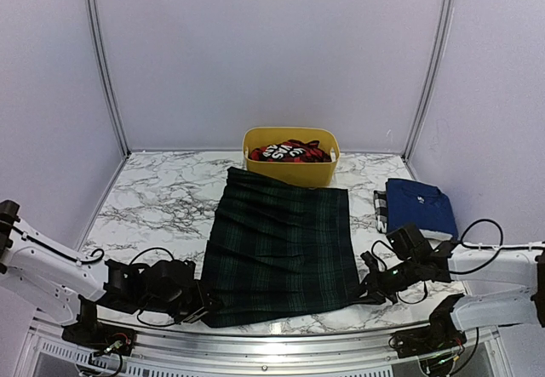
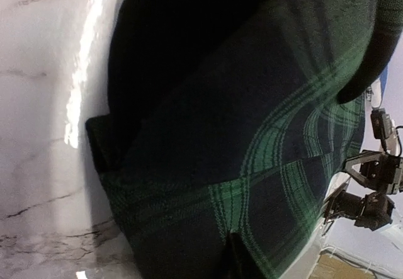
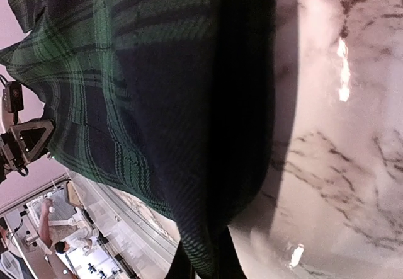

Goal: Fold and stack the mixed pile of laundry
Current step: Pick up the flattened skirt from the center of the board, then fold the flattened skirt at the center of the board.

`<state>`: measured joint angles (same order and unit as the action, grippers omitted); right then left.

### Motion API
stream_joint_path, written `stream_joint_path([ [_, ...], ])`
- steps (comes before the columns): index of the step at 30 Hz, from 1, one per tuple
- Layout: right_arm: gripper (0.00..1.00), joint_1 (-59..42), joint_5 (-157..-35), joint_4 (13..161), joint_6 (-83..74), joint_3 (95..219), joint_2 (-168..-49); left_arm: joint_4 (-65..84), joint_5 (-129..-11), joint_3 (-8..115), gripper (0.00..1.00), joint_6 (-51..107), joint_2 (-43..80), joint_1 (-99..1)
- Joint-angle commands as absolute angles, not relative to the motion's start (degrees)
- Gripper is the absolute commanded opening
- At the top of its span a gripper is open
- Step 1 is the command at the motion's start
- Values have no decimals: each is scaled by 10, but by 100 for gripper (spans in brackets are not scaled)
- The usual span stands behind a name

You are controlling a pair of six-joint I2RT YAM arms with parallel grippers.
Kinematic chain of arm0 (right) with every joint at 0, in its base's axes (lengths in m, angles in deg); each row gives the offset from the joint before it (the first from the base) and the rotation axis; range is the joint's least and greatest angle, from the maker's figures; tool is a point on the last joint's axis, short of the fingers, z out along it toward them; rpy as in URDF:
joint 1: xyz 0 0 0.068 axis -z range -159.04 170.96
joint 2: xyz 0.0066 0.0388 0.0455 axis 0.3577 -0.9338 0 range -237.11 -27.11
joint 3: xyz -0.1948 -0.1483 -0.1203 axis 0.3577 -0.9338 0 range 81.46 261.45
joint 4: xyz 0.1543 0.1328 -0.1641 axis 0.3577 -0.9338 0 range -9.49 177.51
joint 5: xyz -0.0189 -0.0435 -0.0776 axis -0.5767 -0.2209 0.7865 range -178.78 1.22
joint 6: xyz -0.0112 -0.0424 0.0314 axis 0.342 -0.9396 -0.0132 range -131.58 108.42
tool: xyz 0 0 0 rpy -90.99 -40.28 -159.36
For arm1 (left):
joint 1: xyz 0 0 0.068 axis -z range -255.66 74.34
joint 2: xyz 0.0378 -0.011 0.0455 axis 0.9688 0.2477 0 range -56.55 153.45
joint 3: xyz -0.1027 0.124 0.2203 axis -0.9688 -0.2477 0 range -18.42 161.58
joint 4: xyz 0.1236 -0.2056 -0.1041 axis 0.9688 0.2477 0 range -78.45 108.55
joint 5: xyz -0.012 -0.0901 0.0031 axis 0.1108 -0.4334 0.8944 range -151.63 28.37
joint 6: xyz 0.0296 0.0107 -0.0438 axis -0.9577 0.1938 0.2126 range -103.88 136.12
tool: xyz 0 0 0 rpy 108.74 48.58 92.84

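Observation:
A dark green-navy tartan garment [image 1: 281, 245] lies spread flat in the middle of the marble table [image 1: 162, 202]. My left gripper [image 1: 197, 302] is at its near left corner. In the left wrist view the tartan cloth [image 2: 252, 134] fills the frame and puckers around a dark fingertip [image 2: 234, 257], and the jaws are closing on it. My right gripper [image 1: 366, 285] is at the near right corner, shut on the tartan hem [image 3: 189, 165], which is pinched between its fingers [image 3: 220, 263]. A folded navy blue garment [image 1: 419, 207] lies at the right. The red-and-black checked garment [image 1: 289, 151] sits in the tub.
A yellow plastic tub [image 1: 291, 171] stands at the back centre, touching the tartan's far edge. Black cables [image 1: 481, 228] loop beside the right arm, and more lie by the left arm. Pale walls close in the table on three sides.

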<state>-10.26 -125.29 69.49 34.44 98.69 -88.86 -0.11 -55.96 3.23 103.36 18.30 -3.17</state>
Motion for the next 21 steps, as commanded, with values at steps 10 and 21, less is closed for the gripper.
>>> stream_joint_path([
  [10,0,-110,-1277,479,373,1067,-669,224,-567,125,0,963,-11,-27],
  [21,0,-30,-1288,574,357,1204,-792,267,-622,261,0,836,45,-228],
])
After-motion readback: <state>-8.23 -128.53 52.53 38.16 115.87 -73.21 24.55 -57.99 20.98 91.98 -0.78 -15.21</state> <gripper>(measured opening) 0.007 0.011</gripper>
